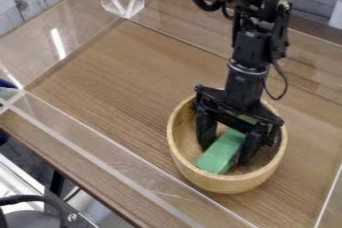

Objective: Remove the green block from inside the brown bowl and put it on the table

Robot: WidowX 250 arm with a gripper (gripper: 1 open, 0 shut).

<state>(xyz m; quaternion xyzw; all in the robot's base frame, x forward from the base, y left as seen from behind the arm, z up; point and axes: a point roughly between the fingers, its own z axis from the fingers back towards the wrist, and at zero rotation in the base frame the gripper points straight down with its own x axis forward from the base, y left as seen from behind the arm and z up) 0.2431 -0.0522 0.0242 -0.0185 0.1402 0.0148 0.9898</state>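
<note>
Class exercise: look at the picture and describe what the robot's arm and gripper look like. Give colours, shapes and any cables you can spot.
The arm is black throughout, built of chunky segments with a rounded joint near the top. A thin dark cable runs loosely down its right side. It ends in a black gripper: a wide crossbar carrying long, straight black fingers. No markings or labels can be made out at this picture size.

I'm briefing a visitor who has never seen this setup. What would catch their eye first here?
First, the bright green block lying inside the brown bowl near the table's front right edge. Next, the black gripper, reaching down into the bowl with its jaws open on either side of the block. A small clear acrylic stand sits at the far left.
</note>
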